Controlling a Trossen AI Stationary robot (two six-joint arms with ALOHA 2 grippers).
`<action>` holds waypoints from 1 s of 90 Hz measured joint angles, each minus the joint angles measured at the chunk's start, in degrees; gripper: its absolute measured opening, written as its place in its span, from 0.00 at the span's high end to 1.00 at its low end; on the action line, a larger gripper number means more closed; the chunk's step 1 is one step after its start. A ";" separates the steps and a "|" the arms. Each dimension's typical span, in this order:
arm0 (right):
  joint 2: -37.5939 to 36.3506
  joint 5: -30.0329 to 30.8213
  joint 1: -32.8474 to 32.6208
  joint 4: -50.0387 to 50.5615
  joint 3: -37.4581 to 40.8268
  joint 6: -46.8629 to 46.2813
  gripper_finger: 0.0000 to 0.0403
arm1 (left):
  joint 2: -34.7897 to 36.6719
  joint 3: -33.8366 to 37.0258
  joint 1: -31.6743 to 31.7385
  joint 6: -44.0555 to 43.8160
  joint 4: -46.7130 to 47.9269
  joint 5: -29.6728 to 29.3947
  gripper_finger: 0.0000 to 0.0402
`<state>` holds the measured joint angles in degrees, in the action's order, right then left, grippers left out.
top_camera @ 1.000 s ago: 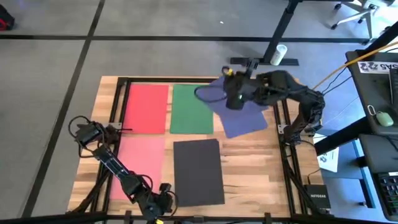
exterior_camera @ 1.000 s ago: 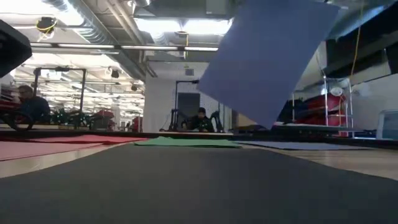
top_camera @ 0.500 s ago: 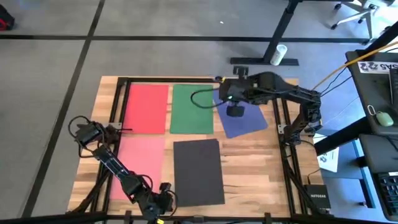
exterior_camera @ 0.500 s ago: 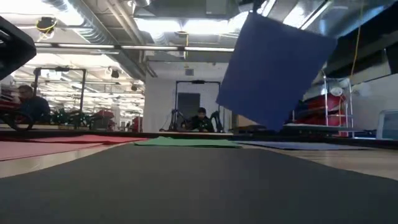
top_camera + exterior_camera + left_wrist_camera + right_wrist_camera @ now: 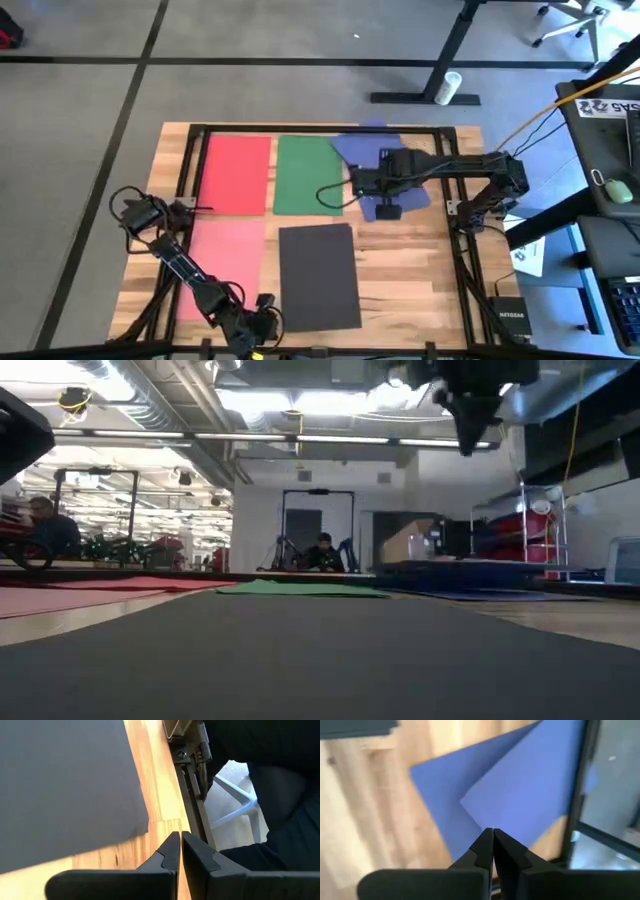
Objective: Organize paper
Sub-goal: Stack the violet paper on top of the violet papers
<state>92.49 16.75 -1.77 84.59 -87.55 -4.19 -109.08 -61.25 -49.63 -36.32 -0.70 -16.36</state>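
**Blue paper at the far right corner of the table**

The right tool (image 5: 362,182) is held above the table (image 5: 410,270), its fingers closed and empty over the blue paper (image 5: 520,795). The blue paper (image 5: 372,150) lies skewed near the far right corner, beside the green paper (image 5: 307,175). The left tool (image 5: 180,851) is parked at the near edge, closed and empty, beside the dark grey paper (image 5: 318,275).

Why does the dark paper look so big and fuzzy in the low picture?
In the low view the dark grey paper lies right before the camera at table height, so it fills the bottom and blurs; in the high view the same sheet looks small and sharp-edged.
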 joint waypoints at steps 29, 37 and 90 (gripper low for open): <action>-1.34 -5.35 -3.09 -12.89 14.10 -7.64 1.00 | 0.00 0.00 0.00 -0.35 0.02 -0.08 1.00; -1.34 -3.64 -2.88 -18.16 19.67 -9.99 1.00 | 0.00 0.00 0.00 -0.35 0.04 -0.84 1.00; -1.60 2.81 7.35 -44.31 47.13 -19.82 1.00 | 0.00 0.00 0.07 -0.79 0.10 -1.03 1.00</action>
<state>90.89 19.56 5.58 40.28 -40.43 -24.01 -109.08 -61.25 -49.56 -37.10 -0.60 -17.39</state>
